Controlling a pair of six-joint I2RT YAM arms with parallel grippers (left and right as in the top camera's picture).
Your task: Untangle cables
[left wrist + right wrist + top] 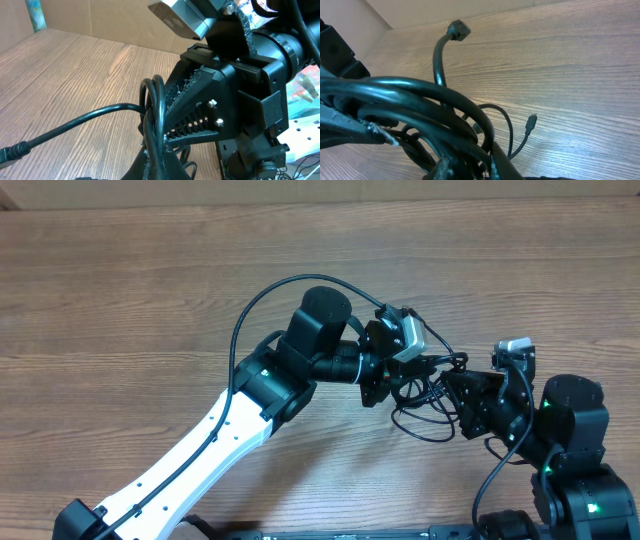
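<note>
1. Cables (420, 97) – thin black cords bunched into a tangle – hang between the two grippers high above the wooden table (150, 280), right of centre, with loose loops drooping toward the front edge.
2. The left gripper (412, 378) has its jaws together on the cables. The right gripper (450, 390) faces it from the right, jaws pressed onto the same bundle.
3. In the left wrist view the right gripper's black body fills the right half of the frame, with the table in plain view on the left. In the right wrist view the bundle covers much of the foreground.
4. An angled plug (457, 29) sticks up on a stiff strand, and a small plug (532, 121) dangles lower down – both free of the tangle.
5. The arm's own thick cable (300, 277) arcs over the left arm, apart from the bundle.
6. From overhead, both sets of fingertips merge with the cords, so the exact grip points are hard to make out.
</note>
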